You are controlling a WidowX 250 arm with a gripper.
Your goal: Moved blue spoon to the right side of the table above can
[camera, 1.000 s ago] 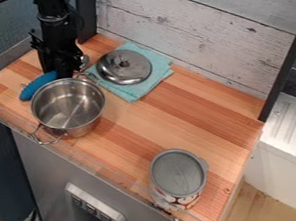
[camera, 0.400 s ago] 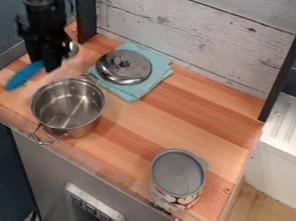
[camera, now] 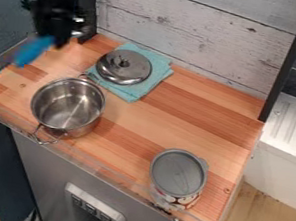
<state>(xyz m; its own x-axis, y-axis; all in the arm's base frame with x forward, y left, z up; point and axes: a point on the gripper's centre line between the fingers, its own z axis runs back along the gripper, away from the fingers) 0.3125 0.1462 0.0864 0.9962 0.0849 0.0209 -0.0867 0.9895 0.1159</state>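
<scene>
At the upper left of the view, my black gripper is shut on the blue spoon, holding it above the table's left corner. The spoon's blue handle sticks out toward the lower left, and its metallic end shows at the gripper's right side. Near the right front edge of the wooden table stands the can, upright, with a grey top.
A steel pot with two handles stands on the left part of the table. Behind it, a metal lid lies on a folded teal cloth. Dark posts and a whitewashed wood wall border the back.
The gripper has risen from beside the pot with the blue spoon, first up and left, then further up. Pot, lid, cloth and can have kept their places.
</scene>
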